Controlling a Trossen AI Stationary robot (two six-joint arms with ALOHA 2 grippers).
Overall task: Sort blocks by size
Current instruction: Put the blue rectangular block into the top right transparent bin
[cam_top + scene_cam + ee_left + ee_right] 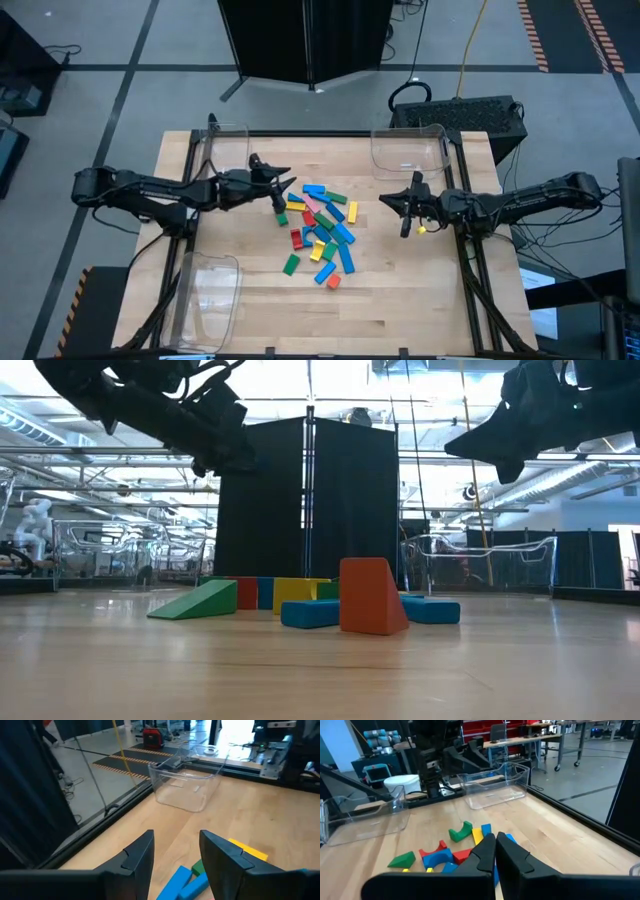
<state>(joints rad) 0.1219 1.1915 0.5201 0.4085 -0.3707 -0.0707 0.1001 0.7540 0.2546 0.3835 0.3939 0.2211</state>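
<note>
**Left Gripper Positioning for a Block Pick**

1. Left gripper [283,186]: it hangs above the table at the far-left edge of the blocks [322,231]. In the left wrist view its 2 fingers [139,857] stand partly apart with bare tabletop between them; nothing is held. A blue block [176,881] and a green one lie just ahead of the fingertips, with a yellow block [248,851] a little beyond.

2. Procedure, as judged from this pose: select 1 block at the pile's edge, square the fingers across its narrow sides, and descend only once no neighbouring block sits inside the gap. Blocks in the pile touch or overlap, so a skewed approach would likely push them rather than seat 1.

3. Destination: 3 clear bins stand at the table's edges. The bin [225,145] behind the left gripper is the closest.

4. Right gripper [405,205]: it waits to the right of the pile, fingers closed on nothing, well apart from the left gripper.
</note>
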